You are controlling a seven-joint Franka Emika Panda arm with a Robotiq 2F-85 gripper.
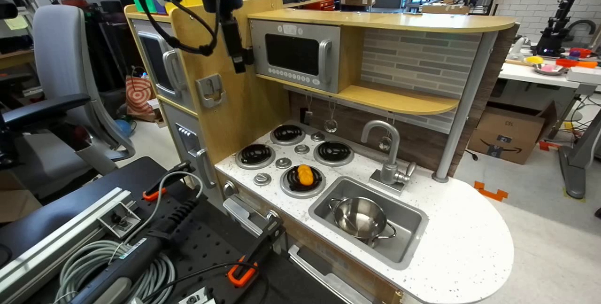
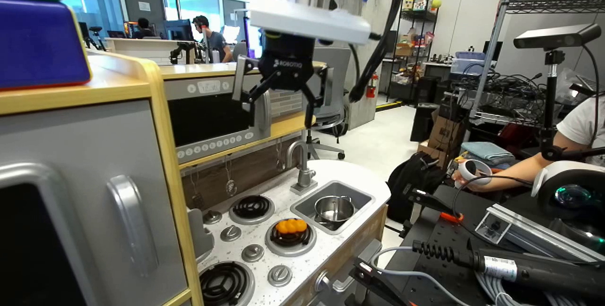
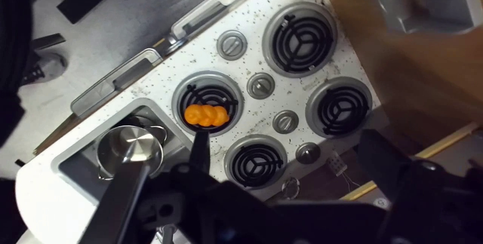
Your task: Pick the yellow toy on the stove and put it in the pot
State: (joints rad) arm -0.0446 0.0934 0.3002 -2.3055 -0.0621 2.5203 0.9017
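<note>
Coiled grey cable [image 1: 80, 262] lies nearest in an exterior view; beyond it the yellow toy [image 1: 305, 175] rests on the front burner [image 1: 303, 195] beside the sink [image 1: 406, 240], its long axis aimed at the near edge of the stove [image 1: 239, 172], with the pot [image 1: 359, 214] standing in the sink. In an exterior view the gripper [image 2: 280, 123] hangs above the stove, jaws spread, while the toy runs almost level left to right, its right end toward the pot. In the wrist view the fingers [image 3: 200, 151] stand wide apart and the toy lies level, one end toward the sink.
</note>
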